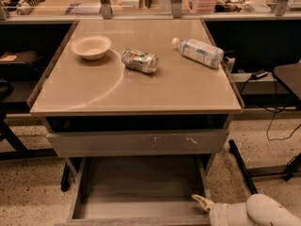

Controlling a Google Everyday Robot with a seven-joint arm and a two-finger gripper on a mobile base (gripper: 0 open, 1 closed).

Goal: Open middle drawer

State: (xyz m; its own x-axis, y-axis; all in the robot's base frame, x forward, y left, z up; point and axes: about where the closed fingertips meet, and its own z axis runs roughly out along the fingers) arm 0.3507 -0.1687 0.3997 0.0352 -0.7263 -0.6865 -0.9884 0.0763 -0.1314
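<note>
The middle drawer (141,182) stands pulled out below the table top, its shallow grey tray showing and its plain front (136,221) at the bottom edge of the view. Above it is a shut grey drawer front with white scratch marks (138,142). My gripper (203,202) is at the bottom right, by the right front corner of the pulled-out drawer, with the white arm (258,213) behind it. I cannot tell whether it touches the drawer.
On the beige table top (94,93) lie a white bowl (91,46), a crushed can (139,60) and a plastic bottle on its side (198,52). A dark chair (288,79) and cables stand to the right. Speckled floor lies on both sides.
</note>
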